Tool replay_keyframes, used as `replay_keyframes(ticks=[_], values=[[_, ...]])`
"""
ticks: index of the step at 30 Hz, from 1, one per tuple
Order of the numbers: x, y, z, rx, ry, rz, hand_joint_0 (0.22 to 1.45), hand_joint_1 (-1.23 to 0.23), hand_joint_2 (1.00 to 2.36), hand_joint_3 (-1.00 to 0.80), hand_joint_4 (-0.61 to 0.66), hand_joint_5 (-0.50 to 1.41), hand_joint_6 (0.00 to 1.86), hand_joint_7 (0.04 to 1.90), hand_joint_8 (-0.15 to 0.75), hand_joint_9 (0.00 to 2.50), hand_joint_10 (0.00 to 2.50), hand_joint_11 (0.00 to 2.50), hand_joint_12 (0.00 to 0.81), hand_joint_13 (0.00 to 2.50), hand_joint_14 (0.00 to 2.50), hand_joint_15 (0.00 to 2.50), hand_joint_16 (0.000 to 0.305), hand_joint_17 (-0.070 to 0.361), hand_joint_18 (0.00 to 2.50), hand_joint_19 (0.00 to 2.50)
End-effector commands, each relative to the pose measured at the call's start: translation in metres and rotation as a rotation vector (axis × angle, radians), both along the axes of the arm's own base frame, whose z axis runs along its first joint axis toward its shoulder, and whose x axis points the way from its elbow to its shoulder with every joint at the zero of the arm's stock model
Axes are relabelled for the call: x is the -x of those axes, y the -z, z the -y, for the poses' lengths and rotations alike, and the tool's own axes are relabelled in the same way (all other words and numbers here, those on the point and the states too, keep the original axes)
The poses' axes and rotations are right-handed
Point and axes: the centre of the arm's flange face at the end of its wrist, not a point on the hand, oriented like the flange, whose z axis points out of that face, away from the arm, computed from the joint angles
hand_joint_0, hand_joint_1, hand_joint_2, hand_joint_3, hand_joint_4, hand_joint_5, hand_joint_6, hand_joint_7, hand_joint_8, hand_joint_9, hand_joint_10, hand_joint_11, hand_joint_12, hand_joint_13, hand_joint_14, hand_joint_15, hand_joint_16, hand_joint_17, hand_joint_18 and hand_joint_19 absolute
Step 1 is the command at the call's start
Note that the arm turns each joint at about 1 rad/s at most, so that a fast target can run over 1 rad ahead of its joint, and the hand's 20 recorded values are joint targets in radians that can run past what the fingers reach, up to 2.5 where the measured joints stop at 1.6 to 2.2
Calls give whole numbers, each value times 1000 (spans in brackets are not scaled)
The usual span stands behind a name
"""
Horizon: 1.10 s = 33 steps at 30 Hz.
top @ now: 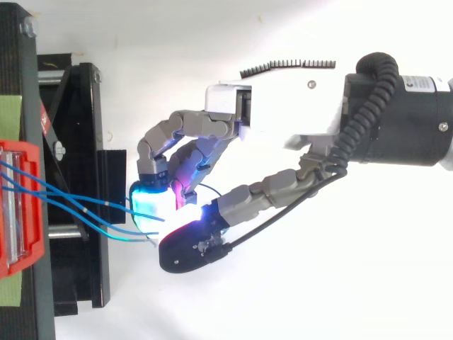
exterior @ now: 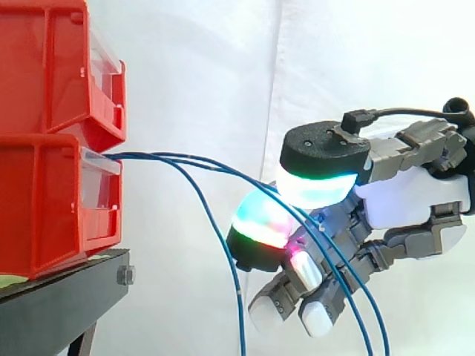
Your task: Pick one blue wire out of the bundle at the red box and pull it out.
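Side view: my hand (exterior: 412, 196), fingers curled, pinches two of the blue wires (exterior: 185, 162) between its glowing thumb and finger pads, while a third wire (exterior: 237, 297) hangs free just beside them. Beyond, all three arc back into the lower red bin (exterior: 44, 200) on its black stand (exterior: 52, 304), before a white curtain (exterior: 208, 74).
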Motion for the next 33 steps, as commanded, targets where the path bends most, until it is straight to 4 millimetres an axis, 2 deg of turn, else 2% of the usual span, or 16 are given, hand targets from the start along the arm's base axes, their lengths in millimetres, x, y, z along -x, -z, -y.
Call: replay_keyframes(ticks=[1, 10, 17, 22, 25, 33], values=[[0, 0, 0, 1, 0, 0, 587, -663, 1022, -211, 235, -219, 910, 1021, 384, 861, 19, 706, 460, 642, 11, 297, 65, 146, 685, 439], [0, -1, 0, 1, 0, 1, 592, -656, 1026, -69, 167, -215, 940, 1071, 393, 891, 19, 723, 462, 655, 11, 290, 65, 146, 689, 430], [-1, -2, 0, -2, 2, 3, 612, -704, 1026, -42, 127, -216, 947, 1106, 394, 906, 19, 740, 461, 671, 11, 299, 65, 146, 698, 421], [5, -17, 2, 5, 5, -2, 606, -695, 1026, -43, 136, -214, 949, 1098, 392, 910, 19, 743, 462, 670, 11, 306, 65, 146, 697, 420], [8, -18, 2, 13, 6, -15, 604, -692, 1026, -39, 137, -212, 948, 1098, 391, 911, 20, 735, 461, 669, 11, 303, 65, 145, 695, 421], [23, -29, 11, 76, 142, -85, 607, -694, 1025, -48, 131, -210, 945, 1116, 394, 910, 18, 744, 462, 665, 11, 305, 65, 146, 688, 420]])
